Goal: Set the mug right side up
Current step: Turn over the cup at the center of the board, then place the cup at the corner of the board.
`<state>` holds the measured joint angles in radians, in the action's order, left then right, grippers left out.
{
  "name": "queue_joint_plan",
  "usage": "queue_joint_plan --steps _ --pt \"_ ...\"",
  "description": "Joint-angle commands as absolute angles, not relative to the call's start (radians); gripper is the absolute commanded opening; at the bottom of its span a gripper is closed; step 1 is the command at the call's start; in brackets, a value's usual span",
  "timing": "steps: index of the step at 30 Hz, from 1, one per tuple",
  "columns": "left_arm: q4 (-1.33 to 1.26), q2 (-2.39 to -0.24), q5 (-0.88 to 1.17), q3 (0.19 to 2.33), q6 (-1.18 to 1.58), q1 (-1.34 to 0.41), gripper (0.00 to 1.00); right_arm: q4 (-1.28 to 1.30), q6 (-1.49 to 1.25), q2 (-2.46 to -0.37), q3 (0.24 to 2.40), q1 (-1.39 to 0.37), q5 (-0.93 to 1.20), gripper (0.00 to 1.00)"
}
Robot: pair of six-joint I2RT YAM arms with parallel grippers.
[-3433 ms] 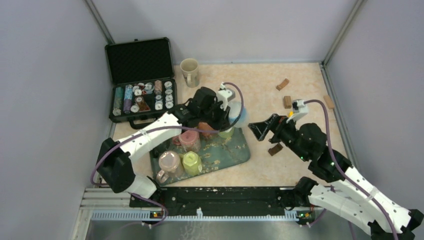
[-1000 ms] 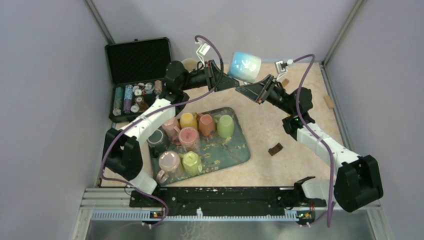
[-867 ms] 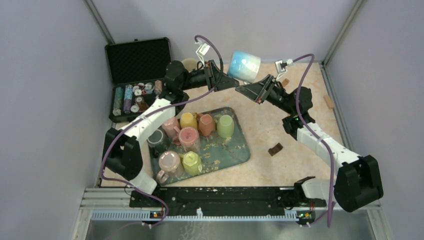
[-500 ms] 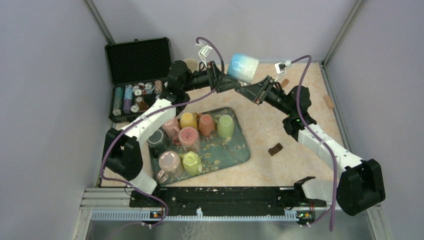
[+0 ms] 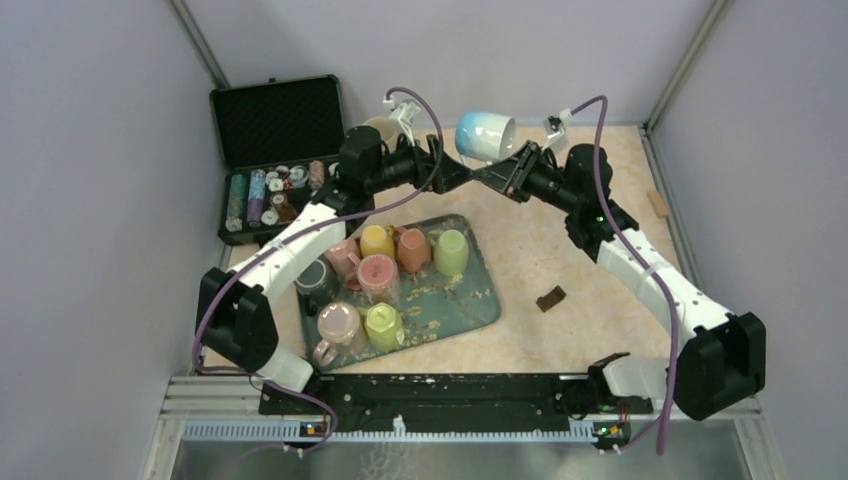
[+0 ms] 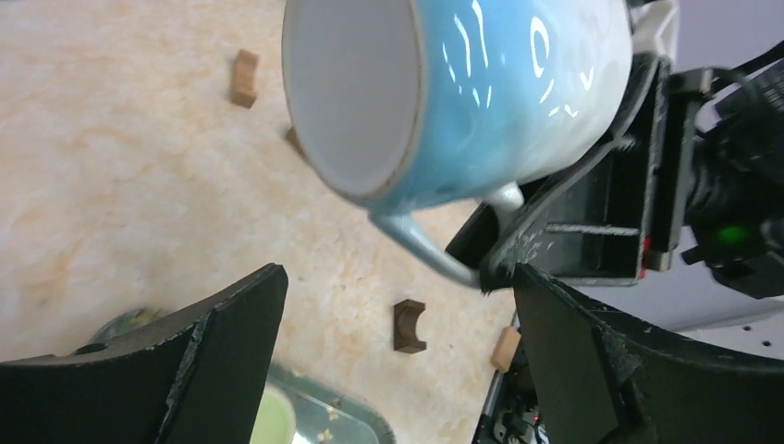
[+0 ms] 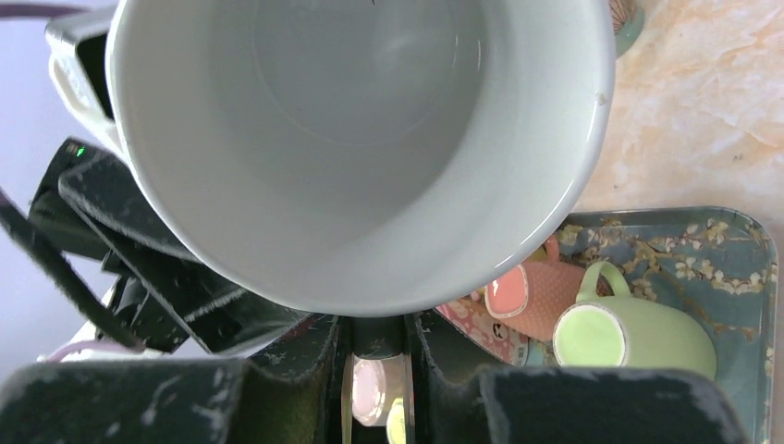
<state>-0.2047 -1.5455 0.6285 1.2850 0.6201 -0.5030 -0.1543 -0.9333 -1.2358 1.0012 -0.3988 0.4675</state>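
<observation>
Blue mug (image 5: 485, 135) is aloft at upper centre of the top view, well above the tabletop (image 5: 570, 250) and beyond the tray (image 5: 485, 300) of other mugs.

Right end effector (image 7: 374, 361): jaws nearly shut, pinched on the mug's handle, which hangs from the mug's underside. It alone carries the mug.

Left end effector (image 6: 398, 314): jaws spread wide, one to either side of the left wrist view, gripping nothing. The mug sits above and ahead of them, apart from both fingers.

Orientation: the right wrist view looks straight into the white interior, and the left wrist view sees the base obliquely. So the mouth points sideways toward the right end effector, with the base pointing toward the left one. Long axis runs roughly along the right end effector's line of reach. Not yet right side up.

Judgement: the turn depends on the right wrist. It must roll about the handle grip until the mouth faces up, then lower to the tabletop. The left arm is equally near but disengaged.
</observation>
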Motion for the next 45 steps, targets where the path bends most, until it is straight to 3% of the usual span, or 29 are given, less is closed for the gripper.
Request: queue_joint_plan --steps 1,16,30,39,40,41,42,43,44,45 --pt "-0.063 -1.449 0.456 1.265 0.488 -0.505 0.99 -0.094 -0.908 -1.294 1.166 -0.41 0.457 0.0" --pt "0.21 -1.256 0.084 1.15 0.38 -0.504 0.99 0.221 -0.908 -1.754 1.629 -0.423 0.457 0.0" --pt "0.261 -1.167 0.009 1.148 0.333 -0.503 0.99 0.464 -0.908 -2.239 2.197 -0.483 0.457 0.0" --pt "0.306 -1.164 -0.022 1.197 0.306 -0.503 0.99 0.453 -0.908 -2.369 2.283 -0.517 0.457 0.0" --pt "0.31 -1.162 -0.021 1.199 0.303 -0.503 0.99 0.453 -0.908 -2.375 2.28 -0.517 0.457 0.48" --pt "0.312 -1.162 -0.019 1.2 0.302 -0.503 0.99 0.45 -0.908 -2.378 2.274 -0.517 -0.034 0.0" --pt "0.314 -1.16 -0.018 1.201 0.299 -0.502 0.99 0.447 -0.908 -2.381 2.268 -0.517 -0.273 0.0" --pt "0.316 -1.159 -0.02 1.201 0.297 -0.503 0.99 0.444 -0.908 -2.381 2.262 -0.517 -0.31 0.0" --pt "0.315 -1.159 -0.019 1.2 0.295 -0.503 0.99 0.442 -0.454 -2.38 2.255 -0.518 -0.321 0.0" --pt "0.316 -1.16 -0.016 1.199 0.293 -0.502 0.99 0.438 -0.238 -2.379 2.252 -0.518 -0.328 0.0"
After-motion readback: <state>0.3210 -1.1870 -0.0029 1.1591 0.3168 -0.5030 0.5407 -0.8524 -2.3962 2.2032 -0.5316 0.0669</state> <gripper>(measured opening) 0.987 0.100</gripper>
